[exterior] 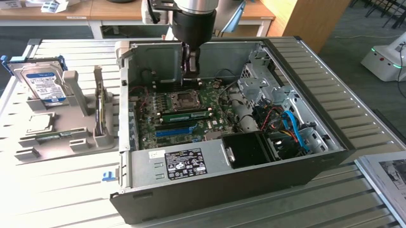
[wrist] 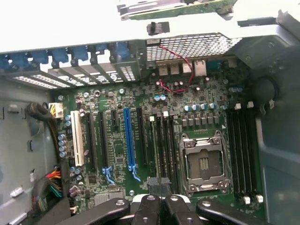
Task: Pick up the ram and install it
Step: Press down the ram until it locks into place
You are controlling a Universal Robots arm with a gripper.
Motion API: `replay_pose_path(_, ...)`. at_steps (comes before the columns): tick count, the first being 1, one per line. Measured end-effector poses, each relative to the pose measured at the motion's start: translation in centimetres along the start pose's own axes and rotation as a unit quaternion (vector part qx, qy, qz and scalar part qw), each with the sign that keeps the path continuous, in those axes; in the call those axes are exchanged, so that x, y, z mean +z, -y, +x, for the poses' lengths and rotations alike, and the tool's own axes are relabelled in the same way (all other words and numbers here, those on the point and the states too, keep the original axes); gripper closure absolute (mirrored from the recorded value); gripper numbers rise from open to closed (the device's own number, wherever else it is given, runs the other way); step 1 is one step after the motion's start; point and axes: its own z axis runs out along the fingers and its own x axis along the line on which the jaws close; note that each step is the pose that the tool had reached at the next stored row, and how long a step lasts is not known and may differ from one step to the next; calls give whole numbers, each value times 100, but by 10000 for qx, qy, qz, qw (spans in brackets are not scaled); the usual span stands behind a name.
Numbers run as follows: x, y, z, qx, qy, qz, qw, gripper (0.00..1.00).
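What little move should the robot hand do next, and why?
Probably ease straight down. The gripper is shut, empty, above the board; the ram already lies in a slot beside the socket. A gentle push might seat it, though I cannot tell if it has clicked.

- Green motherboard point(wrist: 197, 101) with black slots point(wrist: 241, 150).
- Bright blue slot strip point(wrist: 129, 140), white slot point(wrist: 78, 145) beside.
- Green ram point(exterior: 185, 114) with dark chips.
- Grey case point(exterior: 330, 118), blue cables point(exterior: 293, 127).
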Motion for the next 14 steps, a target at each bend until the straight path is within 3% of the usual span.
replay_pose_path(6, 0, 0, 0, 309, 9, 1, 9995, 90)
replay_pose_path(14, 0, 0, 0, 698, 21, 1, 9976, 90)
